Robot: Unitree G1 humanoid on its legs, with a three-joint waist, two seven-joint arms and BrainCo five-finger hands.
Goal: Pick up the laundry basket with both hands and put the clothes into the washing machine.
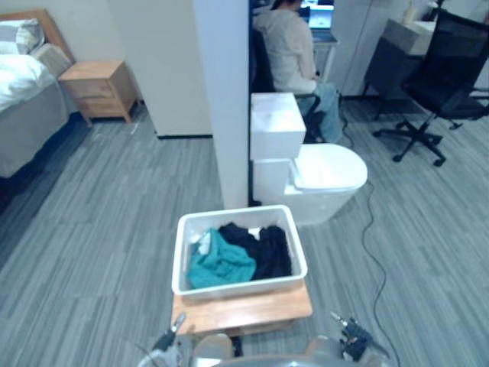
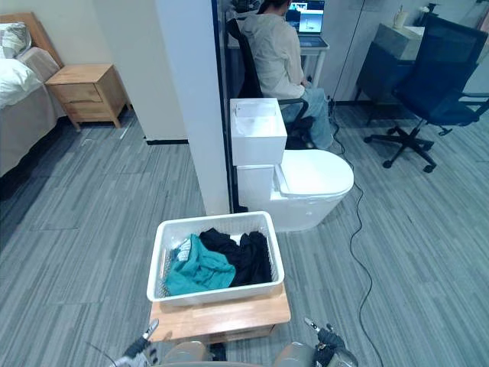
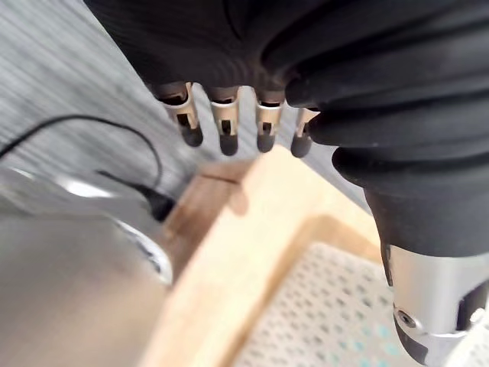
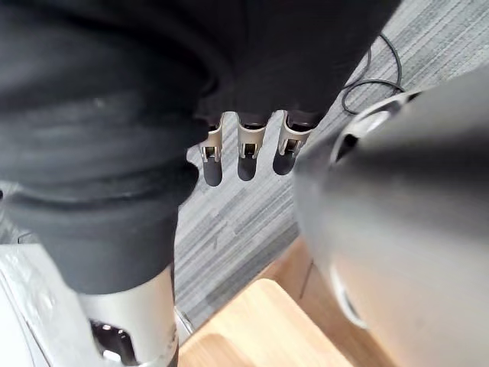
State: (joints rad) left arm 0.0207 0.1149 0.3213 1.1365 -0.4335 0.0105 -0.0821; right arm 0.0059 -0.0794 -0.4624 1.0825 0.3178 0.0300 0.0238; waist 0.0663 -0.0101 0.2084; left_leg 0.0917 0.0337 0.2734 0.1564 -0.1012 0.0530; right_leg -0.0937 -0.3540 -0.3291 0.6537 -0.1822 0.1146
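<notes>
My left hand (image 3: 228,126) hangs with its fingers straight and relaxed, gripping nothing, above the edge of the low wooden stool (image 1: 244,310) and close to the perforated wall of the laundry basket (image 1: 241,290); I see no contact with either. My right hand (image 4: 248,149) is just as loose and empty, its fingers straight over the grey floor (image 1: 114,229) beside a corner of the stool. The white basket sits on the stool straight ahead of me, between my 2 hands, and neither hand holds it. Inside it lie a teal garment (image 1: 218,264) on my left and black clothes (image 1: 263,248) on my right, touching each other. Past the basket stands a white toilet (image 1: 325,172) next to a white pillar (image 1: 229,115). Behind the toilet a person (image 1: 290,50) sits facing away. A black office chair (image 1: 443,69) stands far to the right, and a wooden nightstand (image 1: 95,88) and a bed (image 1: 23,92) far to the left.
</notes>
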